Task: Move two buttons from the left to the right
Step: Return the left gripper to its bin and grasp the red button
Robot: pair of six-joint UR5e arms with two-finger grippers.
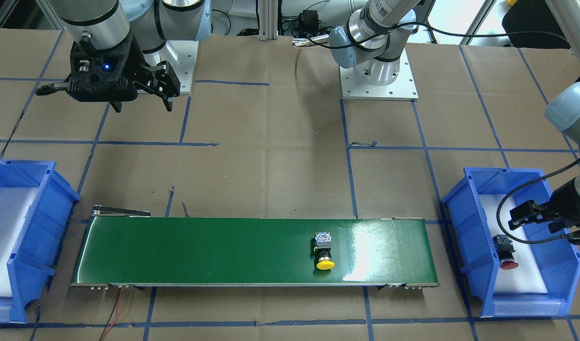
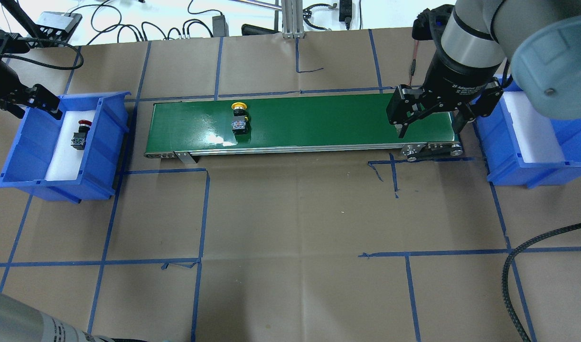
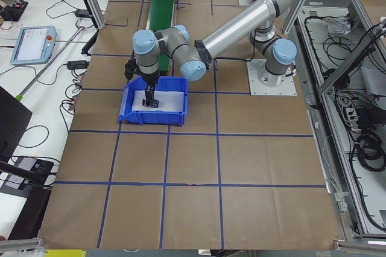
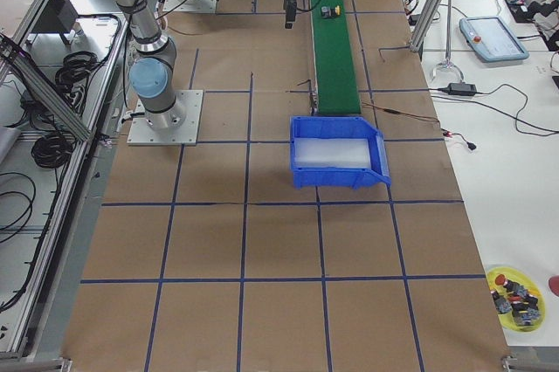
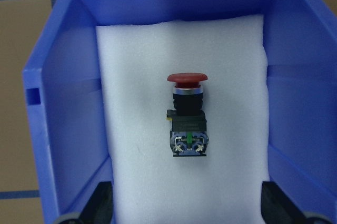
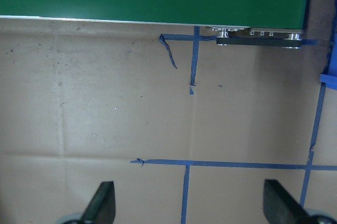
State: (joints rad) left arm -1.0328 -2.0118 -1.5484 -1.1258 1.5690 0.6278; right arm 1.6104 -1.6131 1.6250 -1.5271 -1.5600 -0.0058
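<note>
Overhead exterior view: the yellow button [image 2: 238,117] is seen lying on its side on the green conveyor belt [image 2: 319,121], in the belt's left half and well apart from the right bin [image 2: 509,173], in which only white foam is seen. The red button [image 5: 187,116] is seen lying on the foam in the left bin [image 5: 58,108], cap pointing at the bin's far wall. The left gripper [image 5: 188,208] is held above it with fingers spread wide, and nothing is gripped. The right gripper [image 2: 431,130] is likewise spread and empty, held by the belt's right end.

The step in hand is judged to be the pick of the red button. A straight descent is called for, with the fingers closed across the boxy body.

"2F Adaptive" can be read on the right gripper's housing; the rest is cut off.
</note>
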